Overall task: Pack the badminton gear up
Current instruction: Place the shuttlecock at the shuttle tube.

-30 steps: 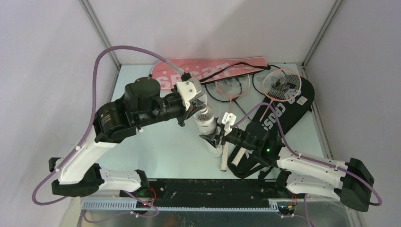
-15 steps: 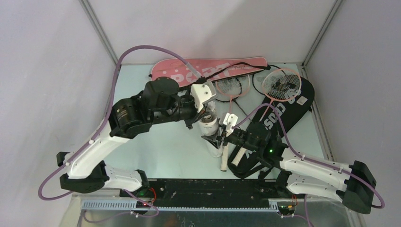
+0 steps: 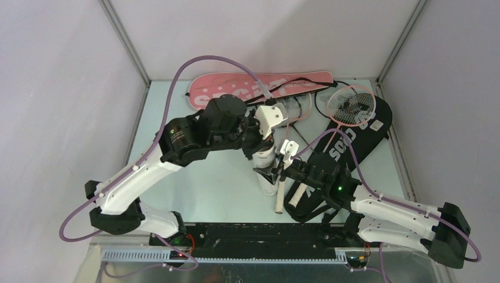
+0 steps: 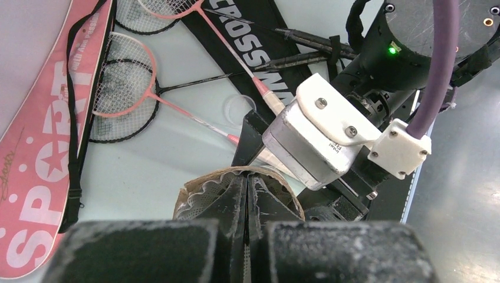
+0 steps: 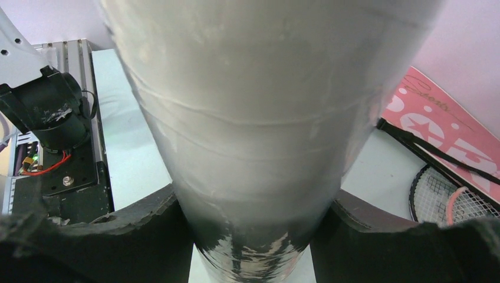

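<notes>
The long translucent white tube [image 3: 266,162] stands nearly upright at mid-table. My right gripper [image 3: 270,174] is shut on it about halfway up, and the tube fills the right wrist view [image 5: 253,118] between the jaws of my right gripper [image 5: 253,236]. My left gripper [image 3: 261,146] is at the tube's top. In the left wrist view it [image 4: 246,188] is shut on a white shuttlecock [image 4: 197,200] inside the tube's brown rim [image 4: 284,187]. The pink "SPORT" bag [image 3: 236,88] lies at the back and the black "CROSSWAY" bag [image 3: 354,138] along the right side. Pink rackets [image 3: 351,106] and black rackets [image 4: 112,131] lie between them.
A white racket handle [image 3: 278,197] lies on the table beside the tube's foot. A clear round cap [image 4: 239,108] lies near the racket shafts. The enclosure's walls close in the left, back and right. The arm bases and a black rail [image 3: 259,236] are at the near edge.
My left arm has swung to the right, bringing its gripper and the shuttlecock over and into the tube's mouth. My right gripper has kept its hold on the tube in place.
</notes>
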Tool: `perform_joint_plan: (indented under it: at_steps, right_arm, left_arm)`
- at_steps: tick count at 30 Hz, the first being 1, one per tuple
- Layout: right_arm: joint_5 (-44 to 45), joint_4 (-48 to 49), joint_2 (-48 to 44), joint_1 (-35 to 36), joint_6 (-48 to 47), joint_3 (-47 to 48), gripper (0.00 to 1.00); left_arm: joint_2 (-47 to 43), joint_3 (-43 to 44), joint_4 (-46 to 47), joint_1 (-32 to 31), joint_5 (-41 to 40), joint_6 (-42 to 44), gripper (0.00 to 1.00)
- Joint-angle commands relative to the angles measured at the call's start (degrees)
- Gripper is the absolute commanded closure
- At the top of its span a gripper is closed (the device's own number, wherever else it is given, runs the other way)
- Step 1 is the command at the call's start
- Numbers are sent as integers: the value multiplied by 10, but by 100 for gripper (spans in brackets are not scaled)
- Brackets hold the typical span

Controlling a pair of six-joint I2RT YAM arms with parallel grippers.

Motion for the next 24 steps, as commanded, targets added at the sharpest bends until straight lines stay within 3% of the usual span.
perform_joint_plan:
  at_steps: [1, 5, 7, 9, 11, 24]
  right_arm:
    - [0, 0, -16, 3, -20, 14, 40]
    - [3, -3, -23, 0, -22, 14, 40]
    - [3, -7, -24, 0, -20, 14, 40]
    - [9, -6, -25, 0, -16, 14, 41]
    - [17, -4, -24, -1, -13, 14, 41]
    - [42, -4, -27, -2, -2, 14, 41]
  left_arm:
    - [-16, -29, 44, -1, -23, -32, 100]
    - [-16, -69, 59, -1, -50, -81, 100]
    - [-5, -71, 50, -1, -68, -109, 91]
    - [9, -33, 31, -1, -79, -123, 75]
    - [18, -1, 16, -1, -81, -125, 68]
    - [-38, 50, 33, -1, -82, -112, 41]
